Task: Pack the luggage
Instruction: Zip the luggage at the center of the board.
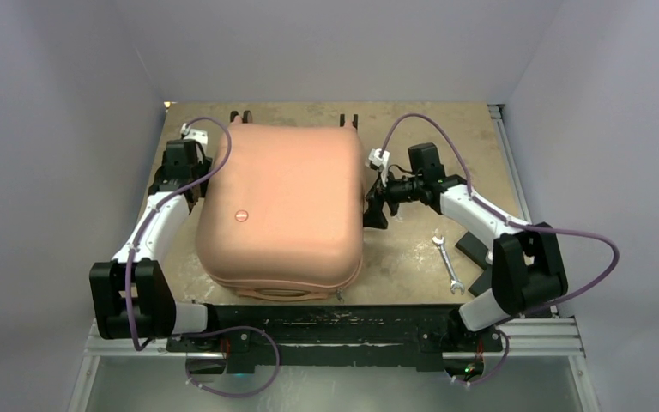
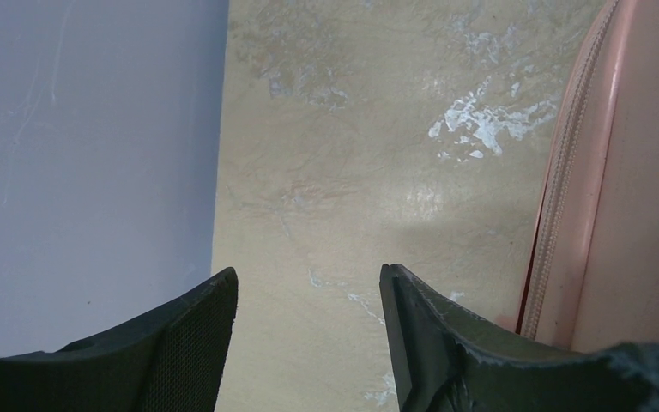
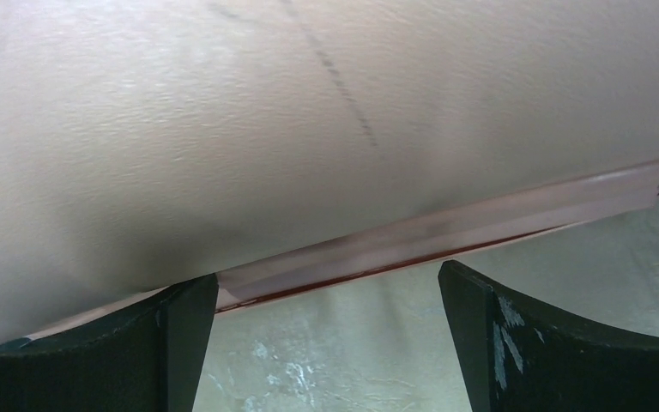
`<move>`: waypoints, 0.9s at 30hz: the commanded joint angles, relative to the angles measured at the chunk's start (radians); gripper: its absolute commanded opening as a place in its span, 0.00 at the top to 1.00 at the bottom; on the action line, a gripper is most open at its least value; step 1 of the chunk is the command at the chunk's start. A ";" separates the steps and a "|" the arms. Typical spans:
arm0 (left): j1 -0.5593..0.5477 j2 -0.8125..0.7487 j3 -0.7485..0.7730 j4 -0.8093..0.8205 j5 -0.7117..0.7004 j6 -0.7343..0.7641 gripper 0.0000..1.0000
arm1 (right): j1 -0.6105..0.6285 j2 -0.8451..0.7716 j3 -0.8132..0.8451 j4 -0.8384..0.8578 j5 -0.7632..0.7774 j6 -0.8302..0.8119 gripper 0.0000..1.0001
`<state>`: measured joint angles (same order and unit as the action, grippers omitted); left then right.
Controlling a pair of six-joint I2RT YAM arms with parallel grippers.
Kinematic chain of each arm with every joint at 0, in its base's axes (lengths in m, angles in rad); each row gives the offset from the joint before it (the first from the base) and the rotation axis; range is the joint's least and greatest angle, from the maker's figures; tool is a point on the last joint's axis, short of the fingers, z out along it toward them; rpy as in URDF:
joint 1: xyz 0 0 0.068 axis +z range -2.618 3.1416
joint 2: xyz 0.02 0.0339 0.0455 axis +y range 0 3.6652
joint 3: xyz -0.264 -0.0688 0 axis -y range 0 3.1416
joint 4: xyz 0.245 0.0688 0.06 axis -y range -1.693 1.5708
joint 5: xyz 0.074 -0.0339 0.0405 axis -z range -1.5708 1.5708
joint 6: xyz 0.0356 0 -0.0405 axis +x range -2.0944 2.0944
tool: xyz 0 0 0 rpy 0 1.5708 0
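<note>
Luggage: large salmon-pink hard-shell suitcase (image 1: 279, 210), rounded corners, faintly pebbled matte shell, small round badge (image 1: 240, 215) on the lid.
Position: flat in the middle of the worktop (image 1: 412, 249), between the two arms, small dark wheels at the far edge.
Contents: lid down on the base, inside hidden.
Seam: pale pink toothed zipper (image 2: 558, 215) running along the side.
Worktop: tan board, worn, with white scuffs.
Left end effector (image 2: 309, 296): released, black textured fingers apart over bare board, just beside the suitcase's left side.
Right end effector (image 3: 326, 296): released, spread wide, close against the right side's rim.
Loose items: slim silver open-ended wrench (image 1: 447, 264) and flat black pads (image 1: 474, 245), right of the suitcase.
</note>
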<state>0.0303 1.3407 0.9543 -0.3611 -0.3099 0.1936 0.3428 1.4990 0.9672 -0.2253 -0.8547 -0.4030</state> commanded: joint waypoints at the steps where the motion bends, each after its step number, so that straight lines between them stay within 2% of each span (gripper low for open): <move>1: -0.185 0.056 0.003 -0.137 0.426 -0.054 0.35 | 0.052 0.161 0.163 0.446 0.334 0.076 0.01; 9: -0.277 0.174 0.128 -0.131 0.470 -0.116 0.34 | 0.016 0.300 0.361 0.426 0.396 0.105 0.01; 18: -0.408 0.272 0.206 -0.146 0.468 -0.151 0.33 | -0.144 0.359 0.549 0.381 0.465 0.180 0.01; 21: -0.412 0.275 0.227 -0.151 0.443 -0.154 0.33 | -0.192 0.309 0.530 0.352 0.510 0.170 0.01; 27: -0.404 0.241 0.288 -0.149 0.349 -0.157 0.29 | -0.312 0.128 0.337 0.285 0.527 0.095 0.01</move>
<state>-0.3130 1.5578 1.2098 -0.4648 -0.1364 0.0196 0.0204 1.7664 1.4052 0.0967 -0.2710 -0.3073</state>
